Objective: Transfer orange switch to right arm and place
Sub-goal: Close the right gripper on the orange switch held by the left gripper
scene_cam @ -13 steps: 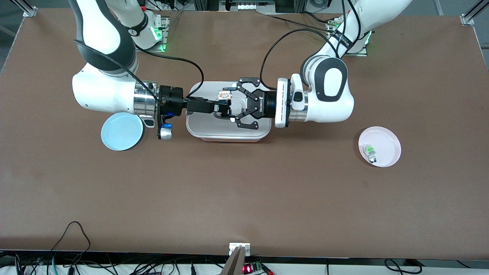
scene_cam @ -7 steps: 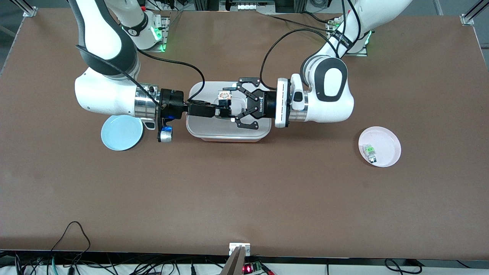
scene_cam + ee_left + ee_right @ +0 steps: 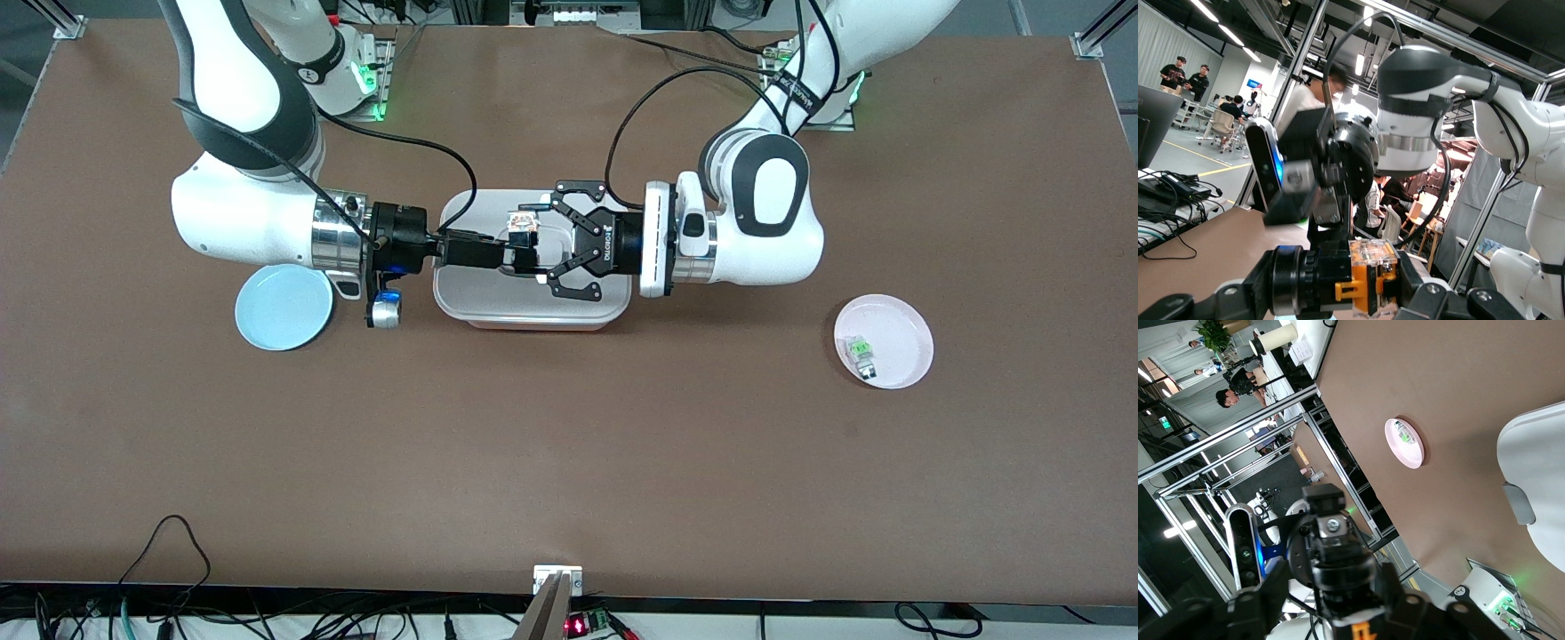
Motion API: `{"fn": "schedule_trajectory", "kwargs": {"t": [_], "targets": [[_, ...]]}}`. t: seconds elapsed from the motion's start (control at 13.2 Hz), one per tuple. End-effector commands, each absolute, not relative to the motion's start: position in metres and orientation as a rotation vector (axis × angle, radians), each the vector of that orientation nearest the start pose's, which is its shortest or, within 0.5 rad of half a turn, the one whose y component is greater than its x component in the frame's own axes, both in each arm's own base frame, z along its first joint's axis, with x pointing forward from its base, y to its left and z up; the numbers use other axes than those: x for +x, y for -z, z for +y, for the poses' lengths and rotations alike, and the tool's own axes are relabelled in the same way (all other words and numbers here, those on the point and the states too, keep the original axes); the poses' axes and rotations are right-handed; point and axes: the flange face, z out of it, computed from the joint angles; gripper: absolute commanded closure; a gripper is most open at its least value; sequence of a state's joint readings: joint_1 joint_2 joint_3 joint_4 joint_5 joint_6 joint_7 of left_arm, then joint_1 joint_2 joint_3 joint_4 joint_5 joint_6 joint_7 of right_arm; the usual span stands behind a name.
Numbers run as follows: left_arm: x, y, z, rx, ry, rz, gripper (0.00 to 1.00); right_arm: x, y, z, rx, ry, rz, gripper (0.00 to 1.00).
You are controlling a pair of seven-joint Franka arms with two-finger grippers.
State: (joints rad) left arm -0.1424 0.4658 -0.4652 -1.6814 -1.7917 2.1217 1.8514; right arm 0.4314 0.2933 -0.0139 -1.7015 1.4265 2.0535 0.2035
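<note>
Over the white rounded-rectangular plastic tray (image 3: 471,307) in the middle of the brown table (image 3: 569,444), both arms meet tip to tip. The left gripper (image 3: 544,238), a black open-linkage tool on a flat white flange, is clenched on the orange switch (image 3: 522,224), a small block with a clear casing and an orange part. In the left wrist view the same switch (image 3: 1373,278) sits clamped between the left gripper's black fingers (image 3: 1421,300), its orange clip facing the camera. The right gripper (image 3: 520,256), narrow, black and straight-fingered on a silver wrist ring, reaches in from the right arm's end of the table, and its fingertips stand just beside the switch. Those fingers are still closing and have not yet clamped the switch. In the right wrist view only a sliver of orange (image 3: 1361,631) shows at the frame edge, in front of the left gripper's body.

A round light-blue plate (image 3: 284,306) lies on the table toward the right arm's end, partly under that arm's wrist. A round pale-pink plate (image 3: 898,329) lies toward the left arm's end, well apart from the tray, and carries a small clear-and-green switch (image 3: 861,352).
</note>
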Motion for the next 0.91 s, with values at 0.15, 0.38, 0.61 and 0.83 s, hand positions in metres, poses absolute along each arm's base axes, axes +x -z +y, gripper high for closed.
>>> {"fn": "schedule_trajectory", "kwargs": {"t": [0.15, 0.38, 0.61, 0.83], "targets": [[0.5683, -0.4121, -0.3992, 1.315, -0.983, -0.867, 1.00, 0.5815, -0.4816, 0.3235, -1.816, -0.367, 0.458, 0.64], [0.5680, -0.4128, -0.4001, 1.313, -0.983, -0.868, 0.99, 0.5817, -0.4813, 0.3239, -1.815, -0.368, 0.457, 0.71], [0.5680, -0.4128, -0.4001, 1.314, -0.982, -0.867, 0.65, 0.5815, -0.4823, 0.3238, -1.815, -0.367, 0.456, 0.76], [0.5690, -0.4137, -0.3983, 1.312, -0.992, -0.875, 0.00, 0.5803, -0.4866, 0.3264, -1.813, -0.368, 0.455, 0.76]]}}
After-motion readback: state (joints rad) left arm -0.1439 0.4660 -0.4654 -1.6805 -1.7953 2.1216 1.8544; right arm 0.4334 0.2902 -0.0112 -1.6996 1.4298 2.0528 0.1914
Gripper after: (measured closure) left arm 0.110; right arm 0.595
